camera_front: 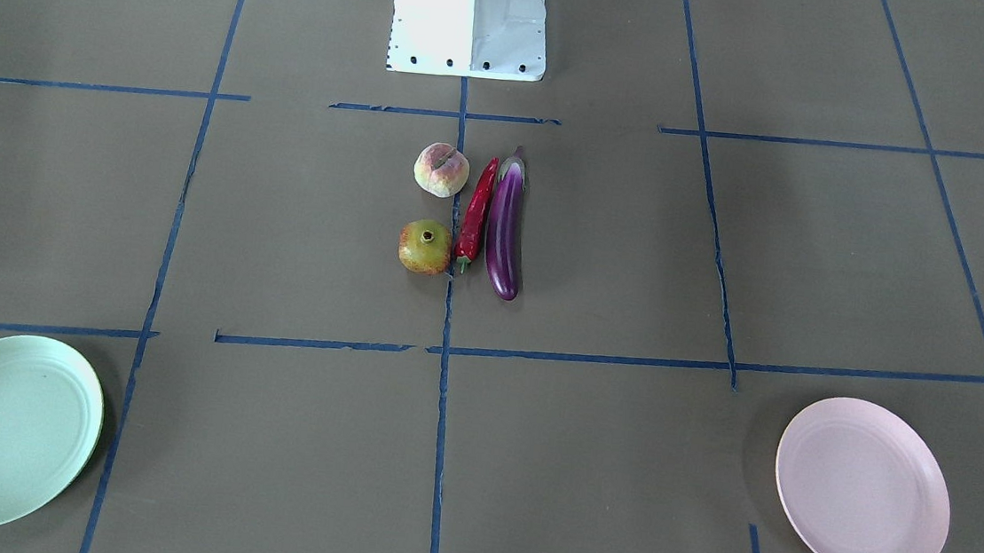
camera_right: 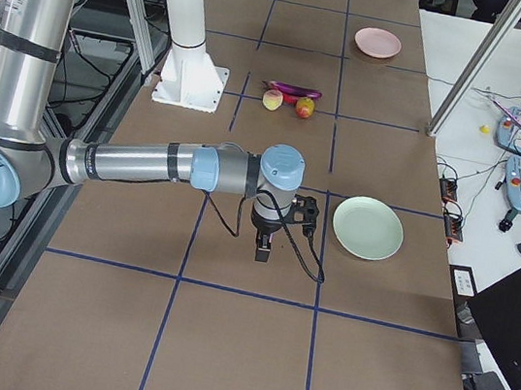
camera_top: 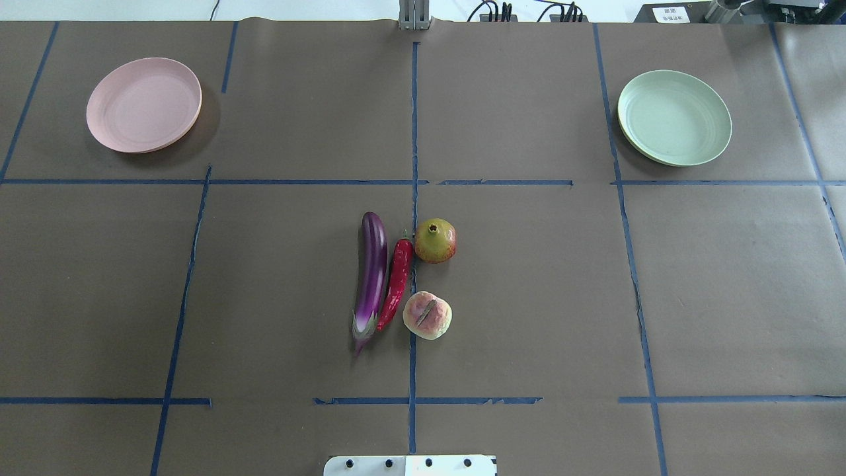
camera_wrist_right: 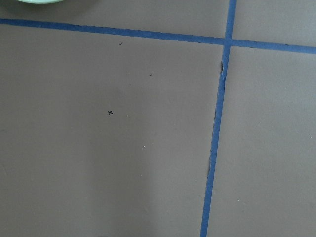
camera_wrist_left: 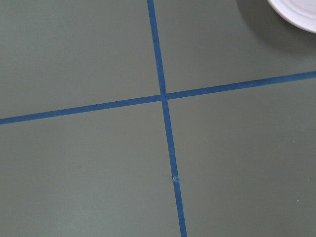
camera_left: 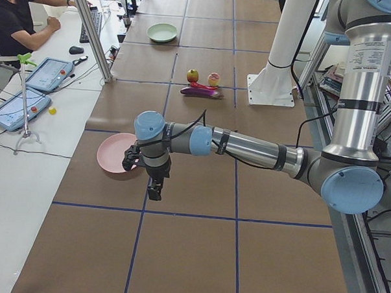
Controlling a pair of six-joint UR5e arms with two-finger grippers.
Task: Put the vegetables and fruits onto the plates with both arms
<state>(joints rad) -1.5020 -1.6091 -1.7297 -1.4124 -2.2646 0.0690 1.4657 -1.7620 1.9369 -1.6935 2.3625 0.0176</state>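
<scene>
The purple eggplant point(camera_top: 371, 271), red chili pepper point(camera_top: 396, 284), peach point(camera_top: 427, 315) and pomegranate point(camera_top: 435, 240) lie close together at the table's middle. The pink plate point(camera_top: 143, 104) sits far left and the mint green plate point(camera_top: 674, 117) far right, both bare. My left gripper point(camera_left: 154, 190) hangs above the table next to the pink plate point(camera_left: 114, 153). My right gripper point(camera_right: 263, 249) hangs above the table beside the green plate point(camera_right: 368, 228). Both grippers show only in the side views, so I cannot tell whether they are open or shut. The wrist views show only table and plate rims.
The white base block point(camera_top: 410, 465) stands at the near edge, behind the produce. Blue tape lines grid the brown table. An operator point(camera_left: 19, 15) sits at a side desk with tablets point(camera_left: 19, 106) past the table's far edge.
</scene>
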